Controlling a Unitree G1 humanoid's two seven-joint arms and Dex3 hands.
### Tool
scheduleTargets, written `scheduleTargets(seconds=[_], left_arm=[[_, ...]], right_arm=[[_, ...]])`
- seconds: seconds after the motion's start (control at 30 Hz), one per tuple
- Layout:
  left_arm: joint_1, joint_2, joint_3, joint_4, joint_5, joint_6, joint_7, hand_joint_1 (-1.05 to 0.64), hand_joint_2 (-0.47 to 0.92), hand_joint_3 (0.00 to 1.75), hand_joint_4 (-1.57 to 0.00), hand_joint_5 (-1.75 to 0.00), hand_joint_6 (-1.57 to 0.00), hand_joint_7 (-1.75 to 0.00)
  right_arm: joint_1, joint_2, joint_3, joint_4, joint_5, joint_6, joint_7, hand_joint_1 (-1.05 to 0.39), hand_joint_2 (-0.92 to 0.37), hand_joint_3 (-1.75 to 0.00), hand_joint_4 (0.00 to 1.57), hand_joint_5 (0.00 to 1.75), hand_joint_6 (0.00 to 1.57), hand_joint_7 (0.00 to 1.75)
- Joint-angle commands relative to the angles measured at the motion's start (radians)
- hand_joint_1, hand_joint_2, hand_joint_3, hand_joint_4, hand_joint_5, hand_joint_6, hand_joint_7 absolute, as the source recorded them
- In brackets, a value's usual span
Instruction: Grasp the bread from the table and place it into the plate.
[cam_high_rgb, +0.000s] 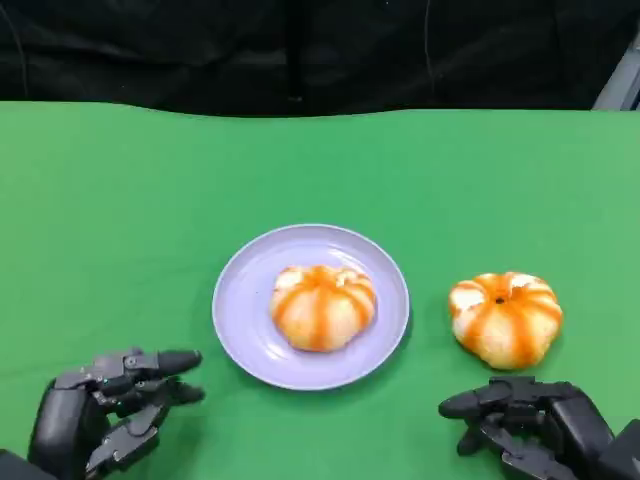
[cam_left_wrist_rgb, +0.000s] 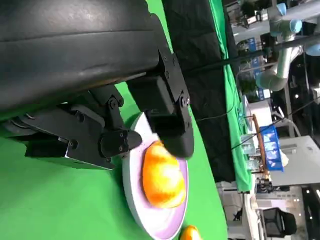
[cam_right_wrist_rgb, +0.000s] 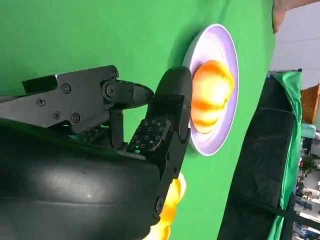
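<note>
A lilac plate (cam_high_rgb: 240, 300) sits mid-table with one orange-striped bread roll (cam_high_rgb: 323, 305) on it. A second roll (cam_high_rgb: 505, 317) lies on the green cloth to the plate's right. My right hand (cam_high_rgb: 530, 425) hovers just in front of that roll, fingers apart, holding nothing. My left hand (cam_high_rgb: 110, 405) moves above the table at the lower left, short of the plate, fingers apart and empty. In the left wrist view the plate (cam_left_wrist_rgb: 132, 197) and its roll (cam_left_wrist_rgb: 161, 180) lie beyond my fingers (cam_left_wrist_rgb: 170, 120). The right wrist view shows the plate (cam_right_wrist_rgb: 225, 125), its roll (cam_right_wrist_rgb: 210, 97), and the loose roll (cam_right_wrist_rgb: 170, 210) beside my hand.
Green cloth (cam_high_rgb: 130, 200) covers the table, with a black curtain (cam_high_rgb: 300, 50) behind its far edge. Lab equipment and another robot arm (cam_left_wrist_rgb: 280, 55) stand beyond the table in the left wrist view.
</note>
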Motion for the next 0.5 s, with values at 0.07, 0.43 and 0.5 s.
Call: scheduleTargets(seconds=[0.07, 0.43, 0.5], left_arm=[[-0.013, 0.030, -0.011, 0.029, 0.022, -0.046, 0.005, 0.13, 0.63, 1.03, -0.87, -1.47, -0.95, -1.18], [0.010, 0.047, -0.067, 0.023, 0.066, -0.060, -0.011, 0.08, 0.53, 1.18, -0.89, -1.54, -0.92, -1.34], [0.018, 0.047, -0.080, 0.015, 0.076, -0.063, -0.009, 0.08, 0.52, 1.19, -0.89, -1.54, -0.92, -1.34]], right_arm=[[0.004, -0.018, -0.010, 0.005, 0.012, -0.008, 0.009, -0.07, -0.92, -0.39, 0.80, 1.15, 1.11, 0.29], [0.008, -0.019, -0.013, -0.002, 0.005, -0.010, 0.006, -0.09, -0.92, -0.38, 0.80, 1.15, 1.12, 0.29], [0.011, -0.020, -0.013, -0.007, 0.003, -0.009, 0.004, -0.09, -0.92, -0.38, 0.81, 1.15, 1.12, 0.29]])
